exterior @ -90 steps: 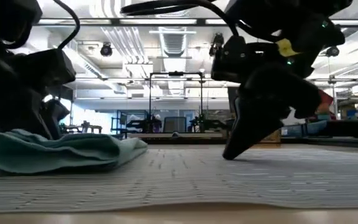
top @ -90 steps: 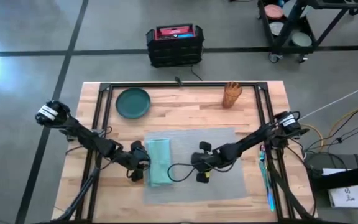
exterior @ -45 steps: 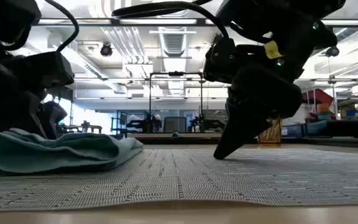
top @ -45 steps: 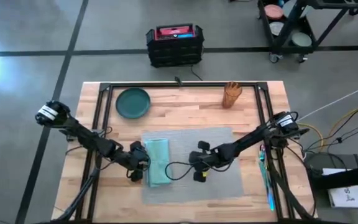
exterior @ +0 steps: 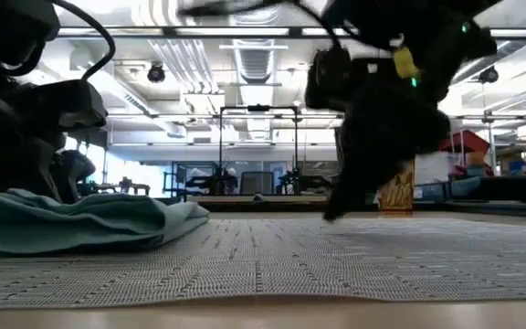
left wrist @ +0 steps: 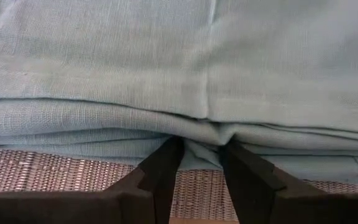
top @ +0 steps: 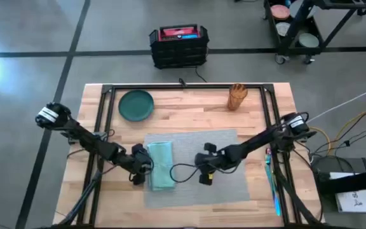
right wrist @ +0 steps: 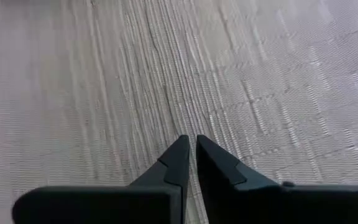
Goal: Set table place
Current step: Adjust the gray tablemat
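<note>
Compared with a second ago, the grey placemat lies a little more to 9 o'clock on the desk, and the right claw, clenched with its fingers almost together, now looks lifted off the weave in the low view. I judge the mat is nearly placed. The left claw grasps the edge of the teal napkin at the mat's 9 o'clock side. The low view blurs the right claw, so whether it touches is unclear.
</note>
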{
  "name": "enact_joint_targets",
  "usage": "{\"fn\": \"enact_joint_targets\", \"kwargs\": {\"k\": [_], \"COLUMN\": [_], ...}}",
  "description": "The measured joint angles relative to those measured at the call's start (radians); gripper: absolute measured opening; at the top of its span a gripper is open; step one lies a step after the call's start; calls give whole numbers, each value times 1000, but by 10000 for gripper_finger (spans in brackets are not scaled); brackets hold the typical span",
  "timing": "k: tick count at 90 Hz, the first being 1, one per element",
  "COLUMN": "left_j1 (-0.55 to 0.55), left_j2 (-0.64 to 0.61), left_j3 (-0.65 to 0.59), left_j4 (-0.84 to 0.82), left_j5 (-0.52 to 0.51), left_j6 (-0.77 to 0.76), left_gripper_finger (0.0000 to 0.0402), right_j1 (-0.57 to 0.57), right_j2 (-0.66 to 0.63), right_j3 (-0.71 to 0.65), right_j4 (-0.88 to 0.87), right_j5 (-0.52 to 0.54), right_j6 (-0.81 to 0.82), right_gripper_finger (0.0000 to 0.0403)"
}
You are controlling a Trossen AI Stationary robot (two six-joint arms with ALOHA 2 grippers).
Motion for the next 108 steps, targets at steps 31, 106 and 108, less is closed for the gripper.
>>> {"fn": "enact_joint_targets", "kwargs": {"k": [31,106,108], "left_j1": [-2,-10,-10], "left_j2": [-90,-99,-104], "left_j3": [24,17,17], "left_j4": [-112,-263,-265], "left_j5": [18,70,71], "left_j6": [10,-68,-68], "left_gripper_finger": [115,115,115], "right_j1": [1,11,11], "right_j2": [-20,43,43], "right_j3": [-2,-4,-4], "right_j4": [-250,-96,-93], "right_j5": [-55,-40,-40], "right_j6": [-2,156,155], "right_gripper_finger": [16,16,16]}}
